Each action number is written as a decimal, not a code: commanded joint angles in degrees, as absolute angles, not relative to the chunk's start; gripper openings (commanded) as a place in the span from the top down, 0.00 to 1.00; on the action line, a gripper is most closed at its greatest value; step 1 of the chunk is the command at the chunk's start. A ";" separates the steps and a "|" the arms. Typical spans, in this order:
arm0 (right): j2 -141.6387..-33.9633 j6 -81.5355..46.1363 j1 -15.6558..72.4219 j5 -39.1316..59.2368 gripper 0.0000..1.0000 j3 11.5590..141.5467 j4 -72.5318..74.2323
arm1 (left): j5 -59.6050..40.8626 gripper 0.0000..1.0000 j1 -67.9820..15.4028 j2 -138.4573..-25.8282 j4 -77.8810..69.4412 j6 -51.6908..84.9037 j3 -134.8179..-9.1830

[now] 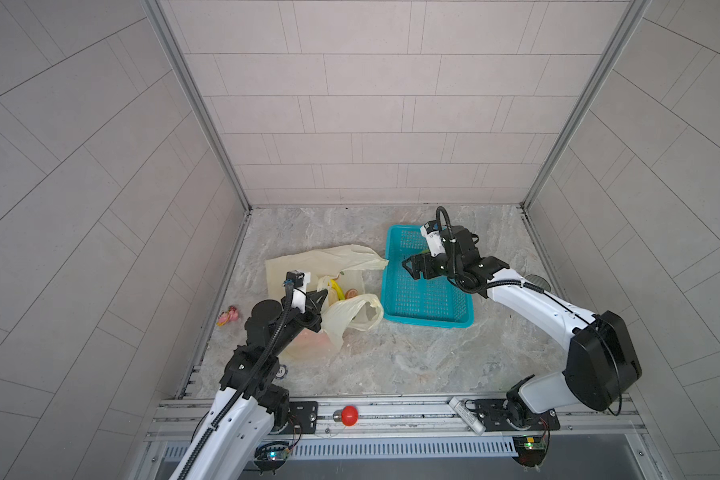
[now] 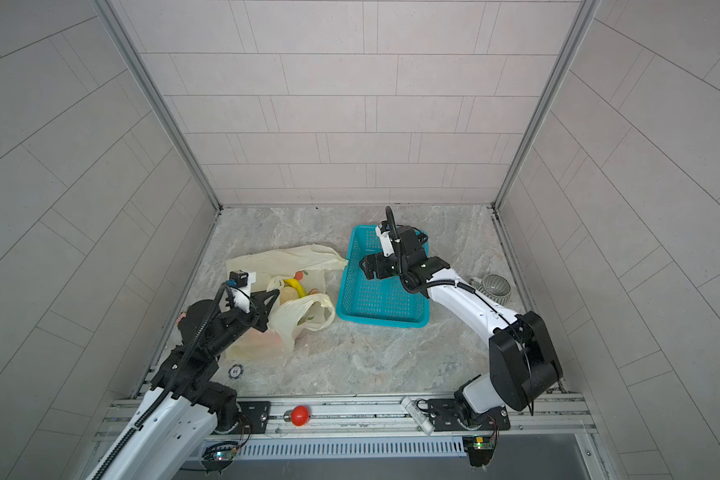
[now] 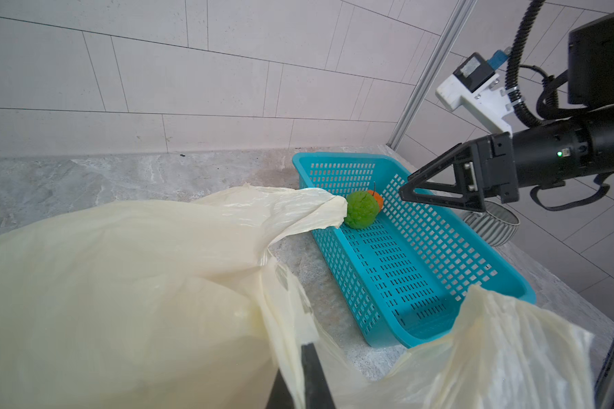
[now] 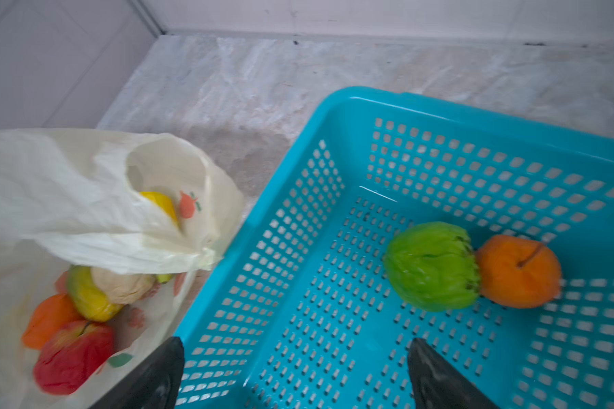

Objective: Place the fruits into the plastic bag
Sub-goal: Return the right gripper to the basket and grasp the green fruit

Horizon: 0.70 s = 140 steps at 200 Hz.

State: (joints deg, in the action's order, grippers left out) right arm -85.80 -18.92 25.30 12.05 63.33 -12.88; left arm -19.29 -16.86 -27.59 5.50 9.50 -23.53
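**Picking from the basket [image 4: 369,97]: two fruits to go**

In the right wrist view the green fruit [image 4: 431,265] and orange fruit [image 4: 518,271] lie touching at the right of the frame, inside the basket. The right hand [image 4: 296,341] hangs over the basket floor, released, with nothing between its fingers. The bag [image 4: 68,184] lies on the surface [image 4: 245,88] just beside the basket, at the left, with a red fruit [image 4: 73,357], a banana [image 4: 162,205] and others inside.

In a top view the left hand [image 1: 317,300] is clenched on the bag's rim, holding the mouth up.

Both basket fruits look light, slightly squashy and round enough to roll. I would take the green one across its middle, on the sides clear of the orange one. The bag is thin, limp film, and its mouth would likely sag if let go.
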 commanded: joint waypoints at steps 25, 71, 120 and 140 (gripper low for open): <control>-95.31 -20.96 23.10 -1.72 0.08 71.10 -20.18 | -19.73 1.00 -16.81 -27.73 4.94 9.30 -23.40; -104.28 -20.20 21.80 -2.81 0.09 79.88 -26.45 | -19.65 1.00 -16.80 -27.88 5.07 9.29 -23.38; -112.87 -20.57 21.80 -1.52 0.11 86.60 -33.22 | -19.45 1.00 -16.81 -27.96 5.34 9.14 -23.47; -113.62 -20.80 21.80 -1.10 0.13 85.69 -32.64 | -19.34 1.00 -16.79 -27.98 5.43 9.14 -23.47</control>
